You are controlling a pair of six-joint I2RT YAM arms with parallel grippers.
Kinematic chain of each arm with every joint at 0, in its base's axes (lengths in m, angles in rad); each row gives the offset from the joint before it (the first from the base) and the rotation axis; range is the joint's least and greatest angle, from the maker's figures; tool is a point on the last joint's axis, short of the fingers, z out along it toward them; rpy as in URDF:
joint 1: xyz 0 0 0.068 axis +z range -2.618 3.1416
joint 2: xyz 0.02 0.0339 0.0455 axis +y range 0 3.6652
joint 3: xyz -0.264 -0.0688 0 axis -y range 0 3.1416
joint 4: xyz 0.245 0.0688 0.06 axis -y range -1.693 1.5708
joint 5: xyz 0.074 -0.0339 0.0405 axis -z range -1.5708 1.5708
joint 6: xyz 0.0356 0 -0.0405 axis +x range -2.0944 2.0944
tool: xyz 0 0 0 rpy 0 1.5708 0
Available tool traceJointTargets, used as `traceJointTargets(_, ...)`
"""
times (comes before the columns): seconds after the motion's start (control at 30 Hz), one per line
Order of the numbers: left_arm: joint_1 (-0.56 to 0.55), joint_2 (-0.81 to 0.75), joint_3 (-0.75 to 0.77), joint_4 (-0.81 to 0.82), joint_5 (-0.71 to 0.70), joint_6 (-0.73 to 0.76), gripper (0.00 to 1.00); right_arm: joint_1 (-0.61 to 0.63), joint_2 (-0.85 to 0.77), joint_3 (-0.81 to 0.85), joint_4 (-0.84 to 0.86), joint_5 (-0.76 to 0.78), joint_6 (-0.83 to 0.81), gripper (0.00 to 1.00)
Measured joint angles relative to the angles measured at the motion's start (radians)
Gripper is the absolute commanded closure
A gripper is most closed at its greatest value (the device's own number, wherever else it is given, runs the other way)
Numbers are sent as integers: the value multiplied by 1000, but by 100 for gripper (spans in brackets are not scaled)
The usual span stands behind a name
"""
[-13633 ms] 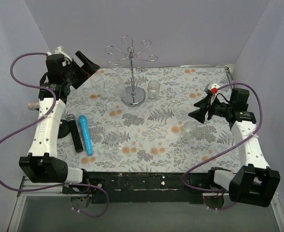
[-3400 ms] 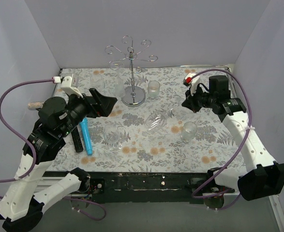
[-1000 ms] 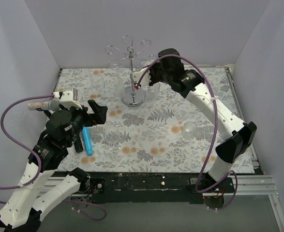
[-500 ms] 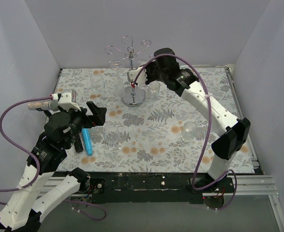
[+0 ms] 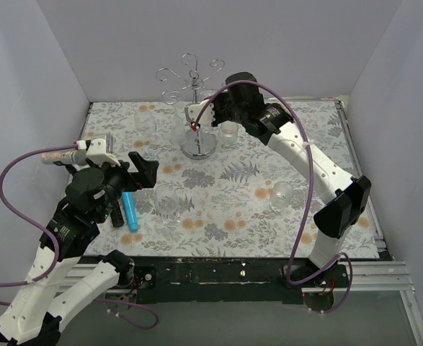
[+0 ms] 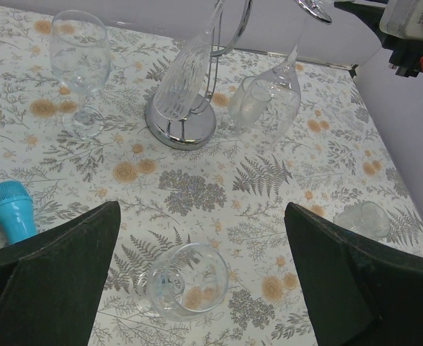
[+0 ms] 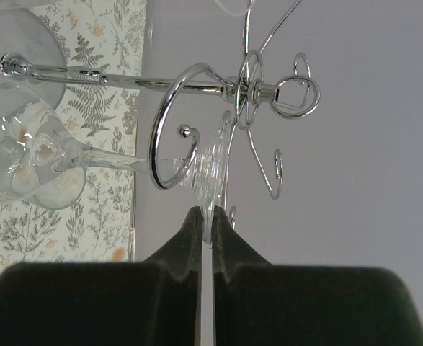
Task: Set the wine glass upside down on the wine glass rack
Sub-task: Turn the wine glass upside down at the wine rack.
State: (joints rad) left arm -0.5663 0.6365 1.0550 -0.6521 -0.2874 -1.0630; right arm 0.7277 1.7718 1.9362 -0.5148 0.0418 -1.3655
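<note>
Right gripper: your jaws are pinched tight on the foot rim of the wine glass, with nothing else in them.
Where it hangs: bowl down over the far middle of the worktop. Its stem lies inside 1 curled arm of the wine glass rack, and the foot is just above that curl.
Why held so: gripping the foot's edge leaves the stem free to slide into the hook. You cannot tell from here whether the foot rests on the wire yet, so letting go looks premature.
Left gripper: yours is spread fully and holds nothing. It hovers over the near-left of the worktop, probably parked out of the way.
On the rack: 1 slender glass hangs beside the pole, near your glass's bowl, so mind a knock.
Behind the bowl: 1 tumbler stands just beside the rack's round base.
Elsewhere:
- 1 upright stemmed glass toward the far-left corner
- 1 more glass toward the near edge
- 1 small tumbler toward the right edge
- 1 blue microphone by the left edge
</note>
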Motion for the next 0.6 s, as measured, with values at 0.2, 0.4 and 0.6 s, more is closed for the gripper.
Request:
traceJointTargets(0.2,0,-2,0,0,0,0,2,5,3,4,2,0,7,99)
traceJointTargets(0.4,0,-2,0,0,0,0,2,14,4,7,2,1,13,99)
traceJointTargets(0.6,0,-2,0,-2,0,0,2,23,24,19,26,5,27,99)
